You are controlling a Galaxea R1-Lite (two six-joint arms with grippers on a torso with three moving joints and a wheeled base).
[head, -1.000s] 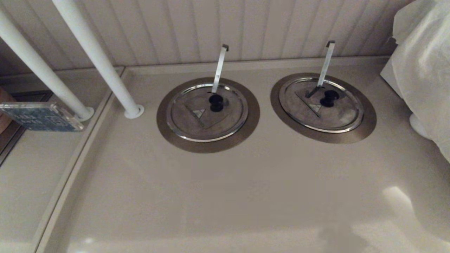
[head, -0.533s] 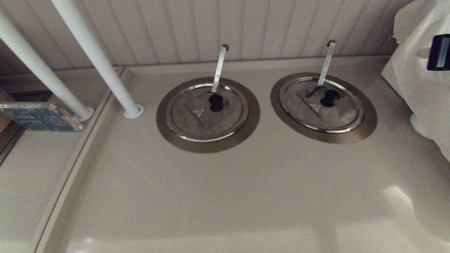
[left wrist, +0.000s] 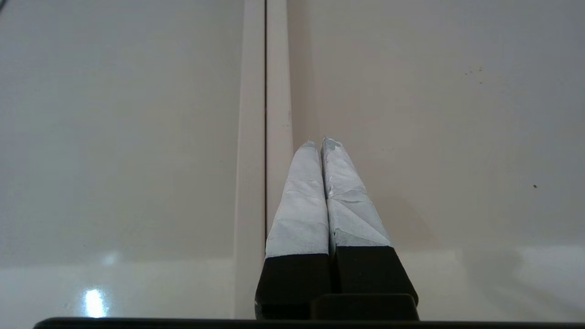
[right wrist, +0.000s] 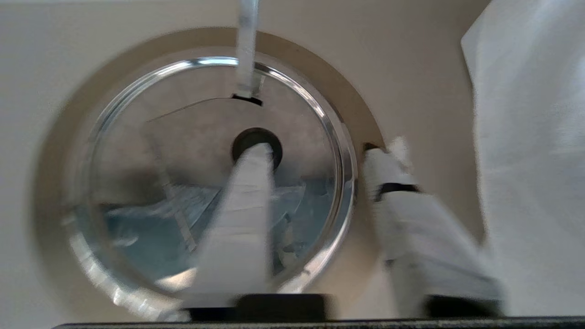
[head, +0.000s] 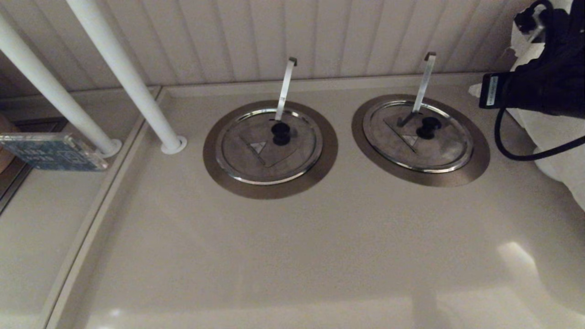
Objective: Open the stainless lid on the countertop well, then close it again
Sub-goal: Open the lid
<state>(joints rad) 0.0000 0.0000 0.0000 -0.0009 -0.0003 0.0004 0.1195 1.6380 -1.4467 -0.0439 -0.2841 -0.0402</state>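
Observation:
The stainless lid [head: 438,146] lies shut in its brownish ring [head: 477,169] at the right of the counter. It has a black knob [head: 428,128] and a dim grey triangle mark [head: 410,140]. It hides the well's dark interior, and a flat utensil handle [head: 424,82] sticks up through it. My right arm [head: 544,82] hangs at the upper right, right of the lid. In the right wrist view my right gripper [right wrist: 320,153] is open above the lid [right wrist: 183,137], with one finger [right wrist: 242,219] over the knob [right wrist: 249,137] and the other finger [right wrist: 402,205] outside the rim. My left gripper [left wrist: 320,140] is shut and empty over bare counter.
The twin lid [head: 247,160], with a brighter triangle, sits in its own ring [head: 215,160] to the left. Two white poles [head: 128,77] slant at the back left, near a blue box [head: 50,151]. White cloth [head: 562,151] bulks at the right edge. A black cable [head: 516,155] loops beneath my right arm.
My right arm has come into the head view from the upper right and moved left towards the right-hand lid. Both lids stay shut.

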